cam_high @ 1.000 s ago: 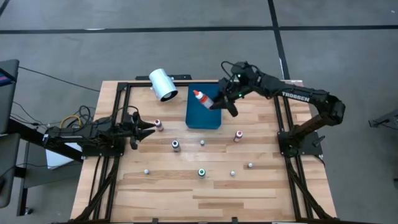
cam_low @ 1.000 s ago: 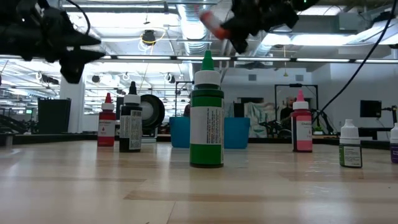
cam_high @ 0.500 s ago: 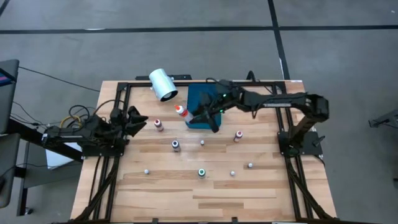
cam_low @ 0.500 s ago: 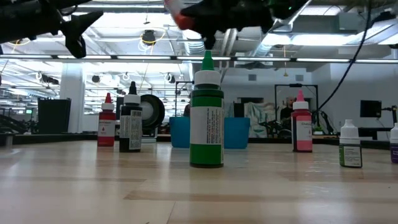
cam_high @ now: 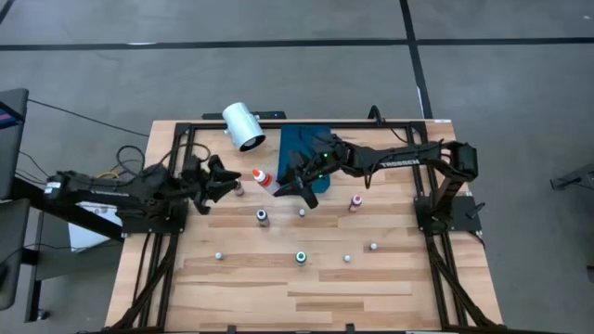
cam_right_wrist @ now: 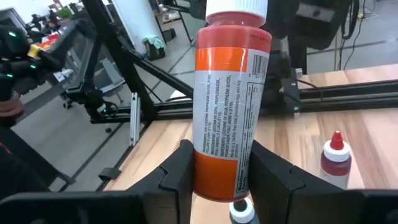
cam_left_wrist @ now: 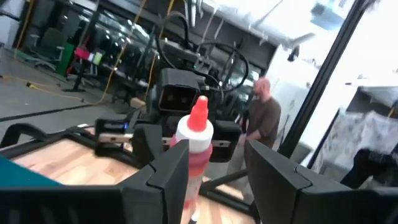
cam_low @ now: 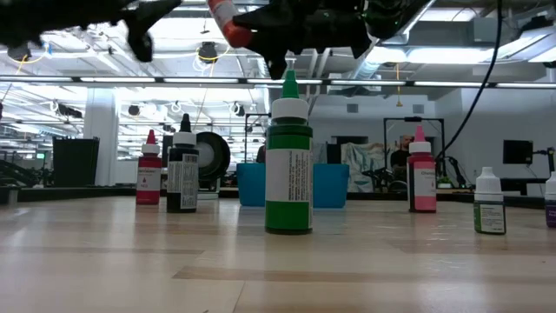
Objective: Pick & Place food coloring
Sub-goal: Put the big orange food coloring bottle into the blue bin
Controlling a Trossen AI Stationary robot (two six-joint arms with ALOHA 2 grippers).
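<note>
High view table (cam_high: 251, 288): light wood planks, small bottles scattered about
right gripper (cam_high: 281, 186): pinching orange bottle (cam_high: 263, 177)
left gripper (cam_high: 229, 178): fingers parted, holding nothing
room: gray floor (cam_high: 93, 74)

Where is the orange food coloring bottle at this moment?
In the high view, the orange bottle is held above the table by the right gripper, left of the blue tray, with the open left gripper facing it.
</note>
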